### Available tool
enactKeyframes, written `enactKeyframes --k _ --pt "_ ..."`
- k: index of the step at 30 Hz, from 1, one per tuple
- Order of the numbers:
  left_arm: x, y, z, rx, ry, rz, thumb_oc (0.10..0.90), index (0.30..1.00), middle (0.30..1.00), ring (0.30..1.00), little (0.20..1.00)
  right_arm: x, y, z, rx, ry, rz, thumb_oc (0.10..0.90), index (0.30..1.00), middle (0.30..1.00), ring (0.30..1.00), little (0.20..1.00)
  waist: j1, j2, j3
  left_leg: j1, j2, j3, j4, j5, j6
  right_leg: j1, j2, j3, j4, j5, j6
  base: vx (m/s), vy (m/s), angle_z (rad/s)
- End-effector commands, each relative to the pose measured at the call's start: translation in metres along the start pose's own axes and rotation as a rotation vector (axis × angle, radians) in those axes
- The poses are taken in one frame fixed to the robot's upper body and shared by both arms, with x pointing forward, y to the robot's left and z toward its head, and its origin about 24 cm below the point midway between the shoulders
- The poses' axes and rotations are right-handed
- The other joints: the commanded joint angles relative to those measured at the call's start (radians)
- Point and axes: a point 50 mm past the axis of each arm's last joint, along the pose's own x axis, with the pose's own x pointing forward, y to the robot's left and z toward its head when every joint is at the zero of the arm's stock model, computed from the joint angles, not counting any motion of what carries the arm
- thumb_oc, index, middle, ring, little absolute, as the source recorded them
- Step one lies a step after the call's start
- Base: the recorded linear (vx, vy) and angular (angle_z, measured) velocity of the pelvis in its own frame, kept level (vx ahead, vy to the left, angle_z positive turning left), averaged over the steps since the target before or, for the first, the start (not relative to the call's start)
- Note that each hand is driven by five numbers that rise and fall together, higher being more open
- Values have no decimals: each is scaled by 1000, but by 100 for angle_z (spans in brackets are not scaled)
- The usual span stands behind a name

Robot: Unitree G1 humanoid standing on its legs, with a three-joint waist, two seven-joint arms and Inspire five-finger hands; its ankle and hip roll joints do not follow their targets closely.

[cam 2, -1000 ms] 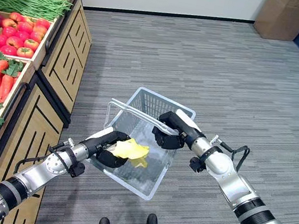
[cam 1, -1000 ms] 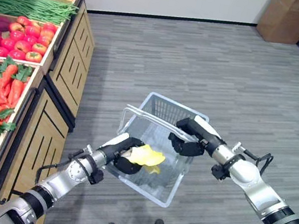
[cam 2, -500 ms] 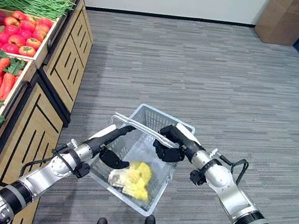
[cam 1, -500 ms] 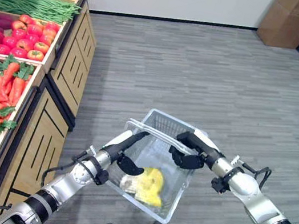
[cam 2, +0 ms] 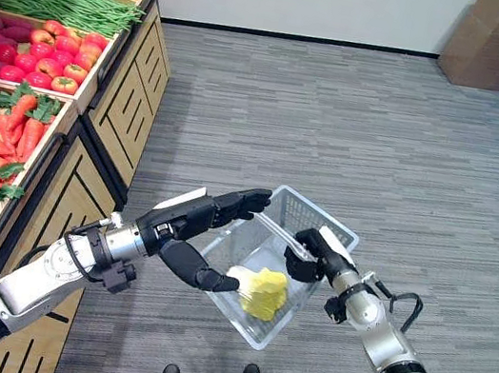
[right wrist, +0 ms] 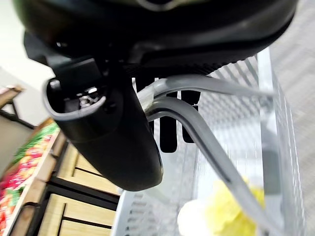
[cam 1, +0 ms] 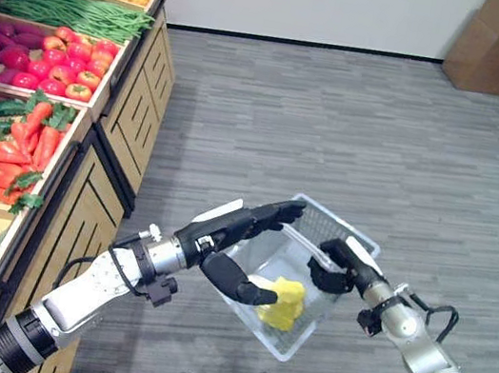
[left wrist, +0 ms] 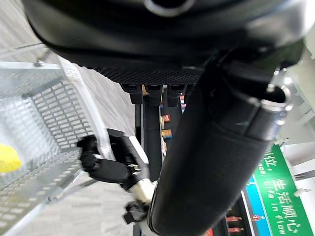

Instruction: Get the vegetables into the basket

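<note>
One pale grey perforated plastic basket (cam 1: 347,245) with two grey handles holds one yellow leafy vegetable (cam 1: 283,301). Two dark robot hands show: the left hand (cam 1: 238,242) and the right hand (cam 1: 337,265). One brown cardboard box (cam 1: 492,40) stands on the floor.

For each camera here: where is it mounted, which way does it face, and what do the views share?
Left eye, right eye: head, facing down at the basket; both arms show.
Left wrist: along the open left hand toward the right hand.
Right wrist: along the right hand, shut on the basket handle.
All share the basket holding the yellow vegetable.
</note>
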Motion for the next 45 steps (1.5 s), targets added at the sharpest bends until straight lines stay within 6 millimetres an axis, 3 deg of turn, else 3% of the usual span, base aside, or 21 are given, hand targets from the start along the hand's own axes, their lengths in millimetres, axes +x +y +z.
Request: enactKeyframes --k 1,2,3,4,6,8,9,10,11,13,16,18,23,28,34,38,41,43,45 --pt "-12 9 8 -39 -108 110 900 1000 1000 1000 1000 6 -43 35 -26 -192 -229 400 300 300 300 300 22 -47 -101 14 38 -37 0 -35 -72 42 -99 29 3 -61 90 0 0 0" --pt "-20 10 -1 -48 -78 171 900 1000 1000 1000 1000 4 -42 31 -45 -176 -232 400 300 300 300 300 23 -47 -100 14 38 -39 0 -35 -72 41 -99 27 4 -62 89 0 0 0" --pt "-42 12 -25 -68 22 317 900 1000 1000 1000 1000 -6 -42 17 -46 -134 -259 400 300 300 300 300 31 -46 -97 12 38 -46 0 -32 -70 43 -99 22 5 -64 87 0 0 0" --pt "-43 12 -25 -68 23 318 900 1000 1000 1000 1000 -6 -42 17 -46 -134 -258 400 300 300 300 300 30 -46 -97 12 38 -47 0 -32 -70 43 -99 22 5 -64 87 1 -5 5" --pt "-82 11 -66 -6 257 482 900 1000 1000 1000 1000 -21 -37 -3 -2 -74 -295 400 300 300 300 300 38 -47 -94 9 36 -59 0 -30 -67 49 -101 11 6 -69 85 13 -8 16" --pt "-91 12 -77 89 344 500 900 1000 1000 1000 1000 -24 -34 -8 43 -60 -310 400 300 300 300 300 38 -48 -96 7 35 -64 0 -29 -66 52 -102 6 5 -70 85 14 -6 15" --pt "-110 7 -101 215 526 475 900 1000 1000 1000 1000 -29 -31 -18 99 -30 -328 400 300 300 300 300 41 -52 -97 5 33 -69 0 -30 -64 54 -104 2 5 -73 87 9 -5 15" --pt "-109 6 -103 217 525 474 900 1000 1000 1000 1000 -30 -32 -19 98 -29 -329 400 300 300 300 300 42 -50 -98 4 33 -70 0 -30 -64 54 -105 1 5 -73 87 4 -1 15" --pt "-127 0 -125 200 660 531 900 1000 1000 1000 1000 -35 -32 -22 106 -24 -345 400 300 300 300 300 43 -50 -98 2 32 -72 0 -30 -64 53 -106 -5 7 -73 86 -4 5 11" --pt "-145 -14 -150 228 828 495 900 1000 1000 1000 1000 -40 -33 -27 139 -11 -374 400 300 300 300 300 41 -50 -98 0 30 -75 0 -29 -62 51 -107 -8 9 -73 85 -4 2 6" --pt "-156 -25 -166 274 947 445 900 1000 1000 1000 1000 -44 -33 -30 164 -2 -397 400 300 300 300 300 39 -48 -100 -2 31 -74 0 -30 -61 49 -107 -10 12 -74 86 -1 6 5" --pt "-175 -46 -192 244 1136 423 900 1000 1000 1000 1000 -48 -29 -34 212 6 -415 400 300 300 300 300 31 -48 -101 -3 30 -69 0 -31 -60 41 -106 -6 17 -75 86 -5 7 3" --pt "-191 -78 -216 95 1320 465 900 1000 1000 1000 1000 -53 -24 -37 223 15 -412 400 300 300 300 300 21 -47 -99 -2 30 -61 0 -33 -60 32 -105 -1 25 -76 84 0 7 -2" --pt "-204 -105 -226 -39 1466 520 900 1000 1000 1000 1000 -60 -17 -41 209 29 -405 400 300 300 300 300 12 -51 -91 5 22 -47 0 -41 -54 23 -111 8 46 -84 86 16 41 -5" --pt "-193 -99 -227 -134 1409 660 900 1000 1000 1000 1000 -63 -21 -42 210 34 -431 400 300 300 300 300 17 -68 -46 -65 -6 -44 124 -96 -27 -23 -146 24 133 -79 103 -22 88 -9" --pt "-189 -95 -226 -132 1393 676 900 1000 1000 1000 1000 -65 -21 -46 216 57 -443 400 300 300 300 300 13 -66 -30 -75 -25 -59 127 -110 -3 -73 -156 41 233 -55 117 5 158 2" --pt "-182 -82 -225 -34 1380 643 900 1000 1000 1000 1000 -59 -24 -39 209 34 -455 400 300 300 300 300 9 -51 24 -54 -48 -76 130 -131 42 -202 -163 51 506 62 109 8 214 4" --pt "-181 -81 -225 -21 1380 637 900 1000 1000 1000 1000 -57 -26 -36 200 22 -459 400 300 300 300 300 5 -45 39 -38 -51 -76 124 -135 50 -233 -157 57 568 65 103 47 122 3" --pt "-181 -82 -225 -19 1390 627 900 1000 1000 1000 1000 -57 -26 -36 186 24 -452 400 300 300 300 300 2 -35 49 5 -56 -73 108 -148 57 -281 -130 18 614 23 93 197 124 13"
